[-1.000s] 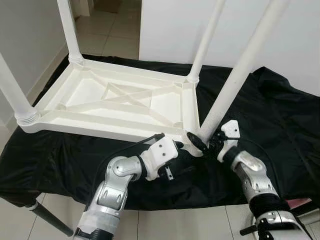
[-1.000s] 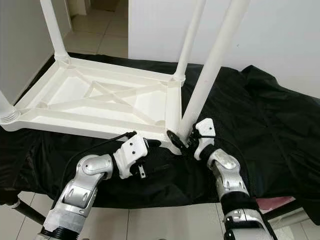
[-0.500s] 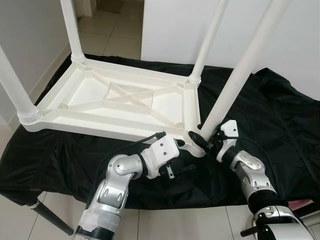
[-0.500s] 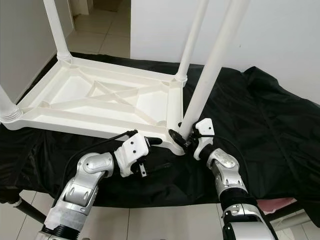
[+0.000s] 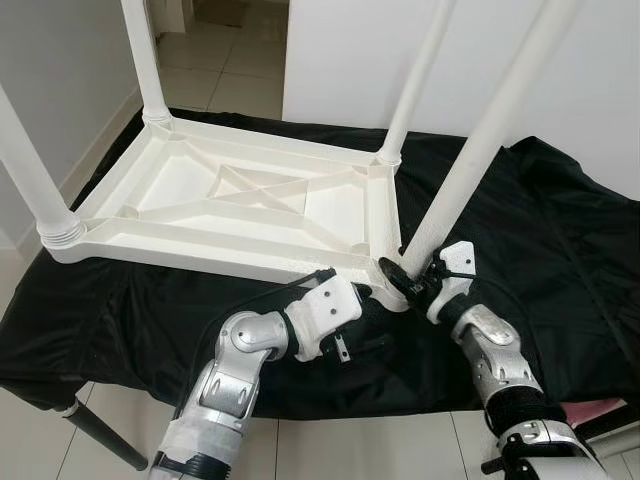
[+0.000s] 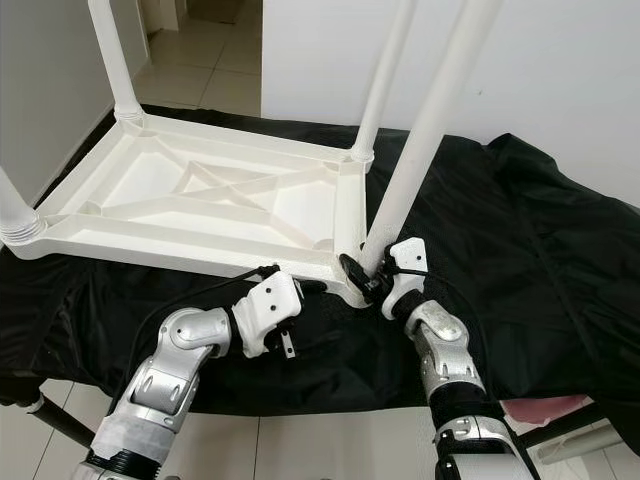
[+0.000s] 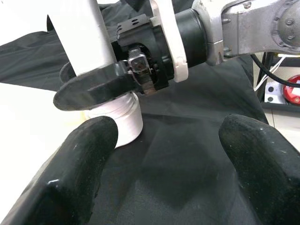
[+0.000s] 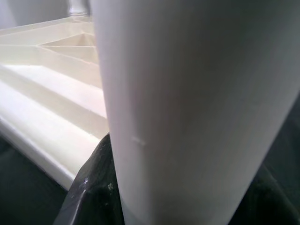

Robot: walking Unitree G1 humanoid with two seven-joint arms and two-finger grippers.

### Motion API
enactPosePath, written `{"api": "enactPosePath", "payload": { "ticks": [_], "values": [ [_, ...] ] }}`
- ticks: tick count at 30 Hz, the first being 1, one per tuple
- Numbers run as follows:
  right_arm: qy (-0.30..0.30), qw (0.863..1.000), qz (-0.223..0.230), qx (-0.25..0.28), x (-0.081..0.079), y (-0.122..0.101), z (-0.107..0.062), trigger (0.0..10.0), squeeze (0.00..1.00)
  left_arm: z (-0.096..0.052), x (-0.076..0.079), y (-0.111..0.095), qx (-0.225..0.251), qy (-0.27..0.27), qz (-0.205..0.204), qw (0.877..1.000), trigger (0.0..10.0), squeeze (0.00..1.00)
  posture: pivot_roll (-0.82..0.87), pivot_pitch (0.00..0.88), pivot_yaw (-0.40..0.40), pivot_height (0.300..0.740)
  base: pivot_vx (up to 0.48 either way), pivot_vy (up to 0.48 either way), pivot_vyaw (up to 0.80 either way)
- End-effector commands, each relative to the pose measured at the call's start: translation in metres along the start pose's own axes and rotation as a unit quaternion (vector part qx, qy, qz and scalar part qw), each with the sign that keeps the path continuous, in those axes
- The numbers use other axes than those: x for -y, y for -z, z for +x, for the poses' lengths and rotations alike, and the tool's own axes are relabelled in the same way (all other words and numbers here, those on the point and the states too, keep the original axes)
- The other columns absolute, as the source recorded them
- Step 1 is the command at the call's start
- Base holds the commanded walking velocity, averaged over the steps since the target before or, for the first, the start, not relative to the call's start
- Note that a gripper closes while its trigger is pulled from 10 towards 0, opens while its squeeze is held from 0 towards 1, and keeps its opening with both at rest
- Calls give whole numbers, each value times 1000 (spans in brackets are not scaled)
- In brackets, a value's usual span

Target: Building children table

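Nearest you, at the bottom of the frame, your two silver arms rise toward the middle. Your left claw (image 5: 372, 300) sits just below the near right corner of the upturned tabletop, its two black fingers (image 7: 77, 164) spread apart with nothing between them, pointing at the base of the near leg. Your right claw (image 5: 408, 281) is clamped on the near right leg (image 5: 480, 150), low down where that leg meets the corner socket; one black finger (image 7: 96, 89) wraps across the front of the white tube, touching it, just above the ribbed collar.

Under both claws lies a black cloth (image 5: 560, 240) draped over the desk, creased and hanging off the front edge. A dark desk leg (image 5: 95, 435) shows at lower left above the pale tiled floor (image 5: 30, 440).

Centre frame, the white plastic tabletop (image 5: 230, 205) lies upside down on the cloth, its crossed ribs facing up. Its near left leg (image 5: 30, 170) stands at the left edge, and the far left leg (image 5: 145, 55) and far right leg (image 5: 420, 70) stand upright behind. Beyond them is a white wall (image 5: 360, 50) at upper centre.
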State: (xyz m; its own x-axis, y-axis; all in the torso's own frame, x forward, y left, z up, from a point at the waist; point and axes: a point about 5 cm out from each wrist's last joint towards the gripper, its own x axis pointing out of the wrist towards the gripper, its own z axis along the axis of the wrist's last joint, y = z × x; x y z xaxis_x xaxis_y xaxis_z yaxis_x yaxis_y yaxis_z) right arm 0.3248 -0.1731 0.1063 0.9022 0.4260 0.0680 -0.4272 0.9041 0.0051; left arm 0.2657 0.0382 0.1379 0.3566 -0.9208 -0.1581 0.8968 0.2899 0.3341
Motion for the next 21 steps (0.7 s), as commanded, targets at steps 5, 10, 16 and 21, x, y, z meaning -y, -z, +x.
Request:
{"api": "enactPosePath", "payload": {
  "ticks": [5,10,16,21],
  "values": [
    [95,995,19,16,-4,-2,-3,10000,0,2,-4,4,-5,-91,-2,996,10000,0,-15,0,-101,740,0,0,0],
    [140,989,33,27,-14,-5,-4,10000,0,2,-3,5,-6,-91,-3,996,10000,0,-11,0,-106,740,0,0,0],
    [265,963,39,20,-35,-8,-3,10000,0,2,-1,6,-10,-93,-2,996,10000,0,-1,0,-117,740,0,0,0],
    [342,939,43,6,-42,-7,-3,10000,0,0,0,9,-16,-95,-4,995,10000,0,8,0,-118,740,0,0,0]
  ]
}}
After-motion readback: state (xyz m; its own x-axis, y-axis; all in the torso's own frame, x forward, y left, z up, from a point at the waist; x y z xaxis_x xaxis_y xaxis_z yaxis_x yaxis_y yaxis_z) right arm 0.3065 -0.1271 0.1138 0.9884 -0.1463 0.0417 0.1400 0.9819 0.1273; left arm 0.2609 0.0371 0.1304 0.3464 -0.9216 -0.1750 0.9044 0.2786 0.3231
